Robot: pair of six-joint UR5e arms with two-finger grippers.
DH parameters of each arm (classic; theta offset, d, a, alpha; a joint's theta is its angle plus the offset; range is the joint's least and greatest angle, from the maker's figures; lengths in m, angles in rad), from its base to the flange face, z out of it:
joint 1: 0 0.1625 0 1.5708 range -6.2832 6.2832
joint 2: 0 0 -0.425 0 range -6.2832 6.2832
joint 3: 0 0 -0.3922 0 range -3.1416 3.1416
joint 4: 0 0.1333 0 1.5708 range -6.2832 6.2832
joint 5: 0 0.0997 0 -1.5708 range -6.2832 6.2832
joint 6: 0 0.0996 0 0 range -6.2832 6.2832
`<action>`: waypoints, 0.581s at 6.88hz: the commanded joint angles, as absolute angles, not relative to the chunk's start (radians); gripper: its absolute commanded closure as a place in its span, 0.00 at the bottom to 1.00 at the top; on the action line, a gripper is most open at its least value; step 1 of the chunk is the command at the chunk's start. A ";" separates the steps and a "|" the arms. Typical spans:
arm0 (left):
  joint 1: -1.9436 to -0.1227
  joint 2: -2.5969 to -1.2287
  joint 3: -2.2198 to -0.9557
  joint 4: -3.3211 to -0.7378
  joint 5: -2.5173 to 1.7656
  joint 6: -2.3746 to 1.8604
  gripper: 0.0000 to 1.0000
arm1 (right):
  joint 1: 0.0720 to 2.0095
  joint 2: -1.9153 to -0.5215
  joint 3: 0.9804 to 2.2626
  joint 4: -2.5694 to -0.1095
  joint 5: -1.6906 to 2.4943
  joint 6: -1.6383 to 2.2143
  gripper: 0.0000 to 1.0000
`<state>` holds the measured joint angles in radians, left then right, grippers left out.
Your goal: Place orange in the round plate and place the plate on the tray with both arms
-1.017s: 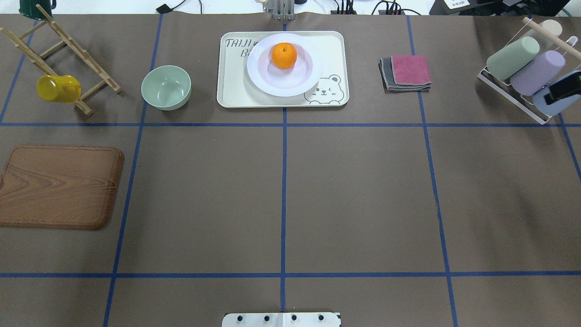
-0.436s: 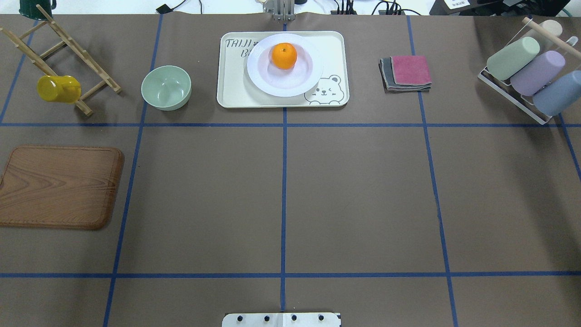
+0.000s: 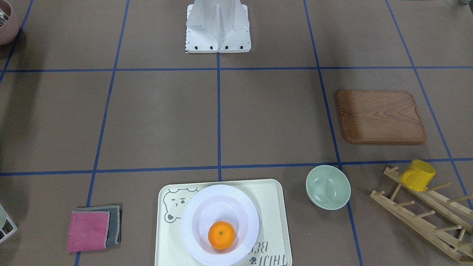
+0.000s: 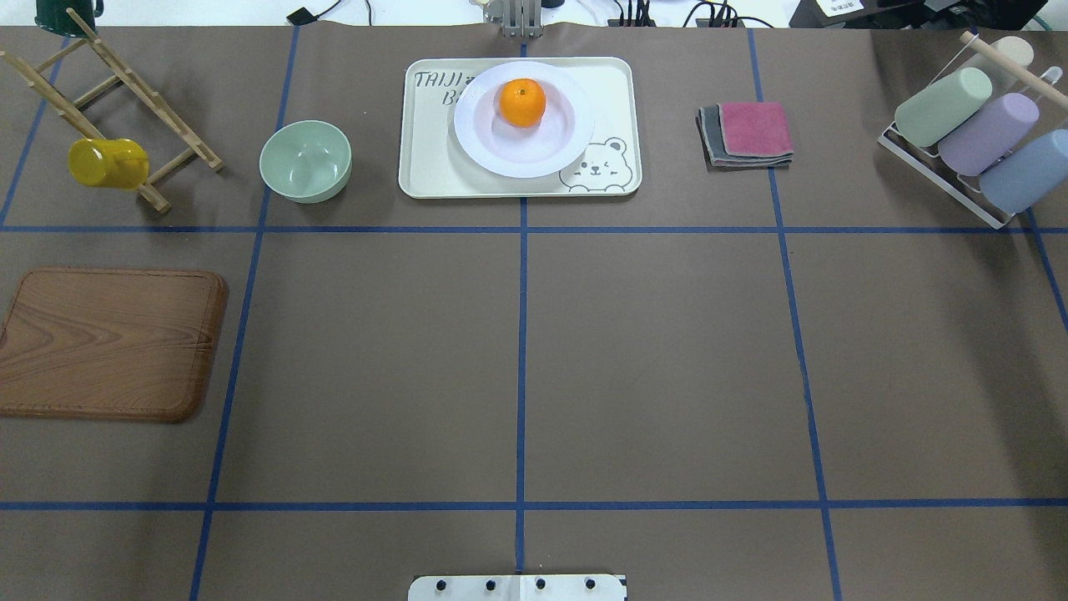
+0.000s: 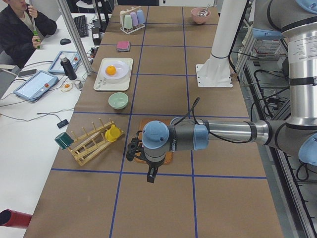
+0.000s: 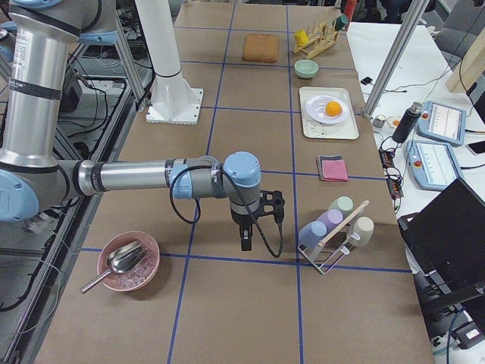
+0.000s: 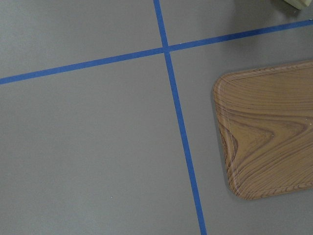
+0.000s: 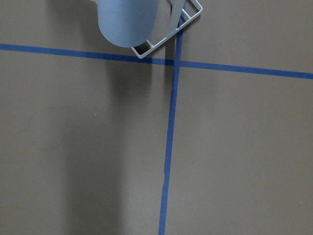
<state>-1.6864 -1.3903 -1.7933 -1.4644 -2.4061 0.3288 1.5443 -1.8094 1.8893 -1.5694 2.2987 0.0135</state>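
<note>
The orange (image 4: 522,102) (image 3: 221,235) lies in the white round plate (image 4: 484,146) (image 3: 196,207). The plate sits on the cream tray (image 4: 430,167) (image 3: 271,199) at the table's far middle, also seen as the tray (image 5: 100,82) (image 6: 312,125) from both sides. Neither gripper is near it. The left gripper (image 5: 151,174) hangs over the table beside the wooden board, far to the robot's left. The right gripper (image 6: 246,241) hangs next to the cup rack, far to the robot's right. Both are open.
A pale-green bowl (image 4: 305,160) stands left of the tray and folded cloths (image 4: 747,133) lie right of it. A wooden board (image 4: 108,342), a wooden rack (image 4: 125,100) with a yellow cup (image 4: 104,163), and a cup rack (image 4: 972,125) line the sides. A person (image 5: 20,29) sits at the side desk.
The right gripper, which showed at the overhead view's right edge over the blue cup a second ago, has withdrawn out of that view. Orange, plate and tray have not moved.
</note>
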 commanded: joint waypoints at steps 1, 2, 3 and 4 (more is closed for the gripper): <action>-1.687 -1.390 -1.793 -1.463 -2.405 0.327 0.01 | 1.545 -1.810 1.885 -1.569 2.299 0.014 0.00; -1.687 -1.390 -1.793 -1.465 -2.405 0.328 0.01 | 1.545 -1.812 1.884 -1.569 2.298 0.012 0.00; -1.687 -1.390 -1.793 -1.465 -2.405 0.328 0.01 | 1.545 -1.813 1.884 -1.569 2.298 0.012 0.00; -1.687 -1.390 -1.793 -1.465 -2.405 0.328 0.01 | 1.545 -1.815 1.884 -1.569 2.298 0.014 0.00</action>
<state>-1.6873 -1.3898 -1.7932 -1.4648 -2.4053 0.3281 1.5447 -1.8128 1.8839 -1.5693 2.2981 0.0128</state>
